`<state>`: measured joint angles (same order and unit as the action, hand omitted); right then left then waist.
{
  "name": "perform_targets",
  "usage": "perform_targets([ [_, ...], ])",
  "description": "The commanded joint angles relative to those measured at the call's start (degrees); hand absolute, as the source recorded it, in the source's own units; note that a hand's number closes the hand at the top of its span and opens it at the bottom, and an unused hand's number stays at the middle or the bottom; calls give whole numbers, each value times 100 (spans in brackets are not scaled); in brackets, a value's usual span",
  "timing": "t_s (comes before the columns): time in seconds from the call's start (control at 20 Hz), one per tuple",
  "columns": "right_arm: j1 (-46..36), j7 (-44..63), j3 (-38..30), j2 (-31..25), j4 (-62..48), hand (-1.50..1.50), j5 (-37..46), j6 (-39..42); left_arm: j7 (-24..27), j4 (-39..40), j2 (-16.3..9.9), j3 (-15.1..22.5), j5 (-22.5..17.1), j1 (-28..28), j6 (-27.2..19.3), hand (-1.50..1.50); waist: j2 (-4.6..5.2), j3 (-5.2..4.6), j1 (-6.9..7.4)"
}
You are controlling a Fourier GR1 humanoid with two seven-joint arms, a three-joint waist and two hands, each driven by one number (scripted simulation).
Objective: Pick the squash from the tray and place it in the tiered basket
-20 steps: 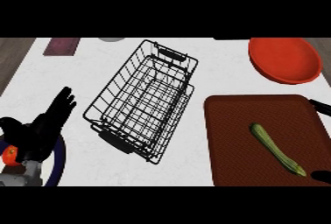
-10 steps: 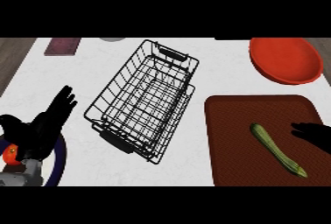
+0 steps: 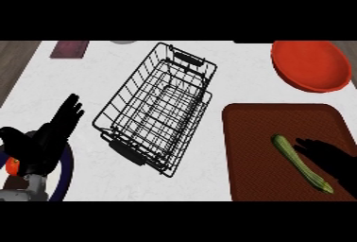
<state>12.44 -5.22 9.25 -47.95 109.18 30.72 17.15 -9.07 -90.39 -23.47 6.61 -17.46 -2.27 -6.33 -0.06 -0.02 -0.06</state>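
Note:
A long green squash (image 3: 301, 163) lies slantwise on the dark red tray (image 3: 258, 142) at the lower right. My right hand (image 3: 333, 159) hovers over the tray just right of the squash, fingers stretched toward it and open, not curled round it. The black wire tiered basket (image 3: 157, 106) stands tilted in the middle of the white counter with nothing inside. My left hand (image 3: 49, 137) rests open at the lower left, fingers pointing up.
A red plate (image 3: 310, 65) sits at the back right, beyond the tray. A dark purple flat object (image 3: 70, 48) lies at the back left. A blue-rimmed plate (image 3: 61, 176) with something red-orange (image 3: 14, 165) on it shows under my left hand.
My right hand has moved left across the tray from its right edge and now sits beside the squash. The left hand, squash and basket have not moved.

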Motion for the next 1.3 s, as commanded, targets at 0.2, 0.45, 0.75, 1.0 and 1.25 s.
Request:
perform_targets([
  [0.2,-712,80,491,1036,-1391,-150,1193,-285,-220,-377,116,-129,208,223,154,0,6,4,44],
  [0.45,-881,-530,353,1401,-2170,-150,1730,-821,-39,257,238,-476,234,-156,470,0,8,3,20],
  [0.75,-701,-951,-68,1565,-2379,-150,2006,-1280,-8,-23,563,-364,662,109,436,0,2,2,-1],
  [1.0,-1138,-1357,-354,1590,-3273,-150,2288,-1285,-415,-176,589,-557,671,-115,568,0,4,3,14],
  [1.25,-1476,-1192,136,1702,-3577,150,2530,-562,-271,-140,604,-628,620,-76,641,0,11,3,51],
])
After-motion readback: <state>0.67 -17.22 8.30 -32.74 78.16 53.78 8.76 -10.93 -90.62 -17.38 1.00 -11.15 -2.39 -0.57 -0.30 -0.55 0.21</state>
